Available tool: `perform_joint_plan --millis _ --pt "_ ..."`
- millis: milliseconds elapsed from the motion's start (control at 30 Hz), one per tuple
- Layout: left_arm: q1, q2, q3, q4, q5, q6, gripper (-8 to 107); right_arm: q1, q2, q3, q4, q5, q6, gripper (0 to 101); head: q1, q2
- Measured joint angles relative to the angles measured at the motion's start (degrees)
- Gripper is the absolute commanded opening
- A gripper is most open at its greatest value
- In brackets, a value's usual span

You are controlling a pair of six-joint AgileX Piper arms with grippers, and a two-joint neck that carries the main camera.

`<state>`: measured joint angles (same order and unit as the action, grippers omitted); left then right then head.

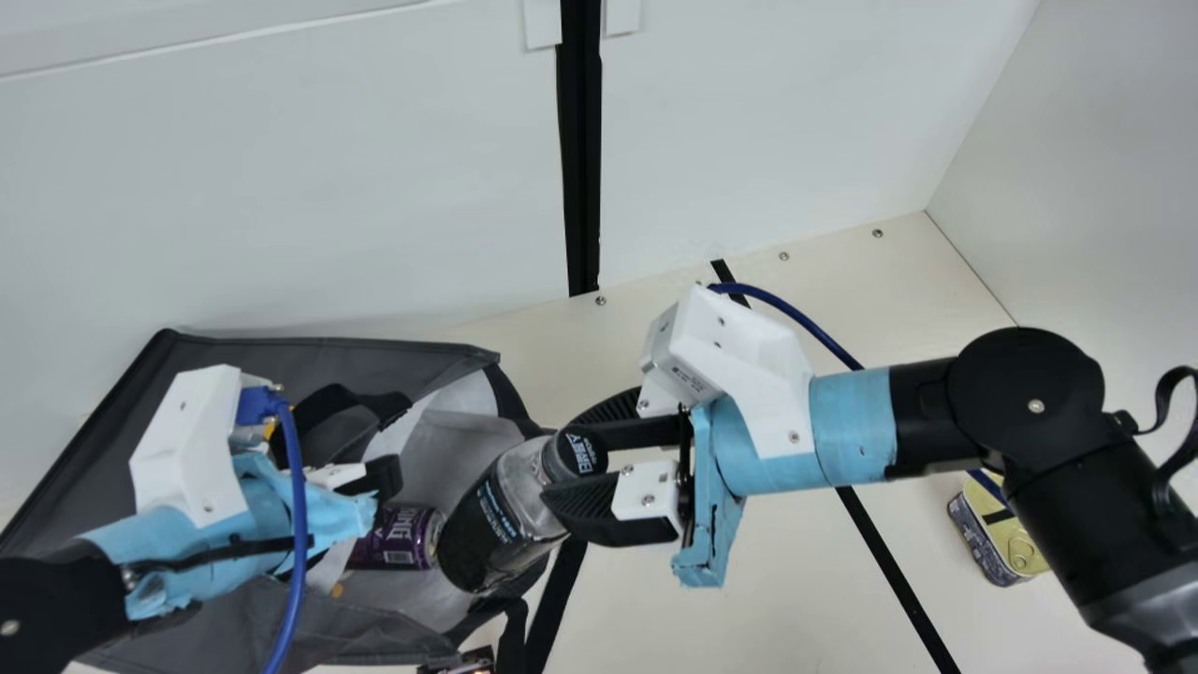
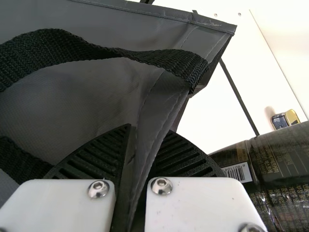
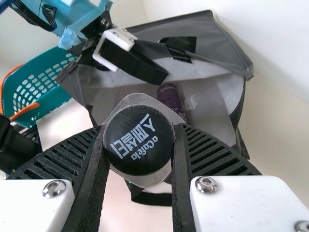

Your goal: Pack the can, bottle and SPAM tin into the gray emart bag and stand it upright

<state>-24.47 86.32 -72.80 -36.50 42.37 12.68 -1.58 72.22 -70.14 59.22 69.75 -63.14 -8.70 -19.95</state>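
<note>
And here's the btl [image 1: 491, 524], dark label and black cap [image 3: 140, 140], pinched up by its cap end btwn the fingers of the R gripper [image 1: 562, 466]! It's tilted, cap toward the R arm, base down at the mouth of the gray bag [image 1: 328, 360]. Can't tell if the base touches the fabric.

Just past it, the purple can [image 1: 398, 538] is in the bag, lying on its side by the opening. Bag's on its side too, mouth open toward the R arm, pale lining on show, black webbing handle [image 2: 53, 46] looping across the gray panel.

L gripper [image 1: 382, 477] is clamped on the bag's edge, a stitched fold of gray fabric caught btwn its ribbed fingers. Nice grip!

Out wide, the SPAM tin [image 1: 1015, 548] sits on the cream counter [image 1: 730, 618], gold lid up, near the R arm and well apart fr. the bag, partly behind that arm in the main view.

Black strips [image 1: 898, 562] run over the counter. R wrist view, off past the bag: teal basket [image 3: 41, 87] w/ orange handles, plus a dark cylinder [image 3: 17, 147] at the edge, ID unclear. White walls [image 1: 281, 187] stand behind it all.
</note>
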Motion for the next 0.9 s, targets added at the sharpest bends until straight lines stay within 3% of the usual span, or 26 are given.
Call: perform_joint_plan --millis 900 --pt "0.0 0.0 0.0 0.0 0.0 0.0 -8 -1.5 5.5 2.2 1.1 0.0 -6.9 0 0.0 0.1"
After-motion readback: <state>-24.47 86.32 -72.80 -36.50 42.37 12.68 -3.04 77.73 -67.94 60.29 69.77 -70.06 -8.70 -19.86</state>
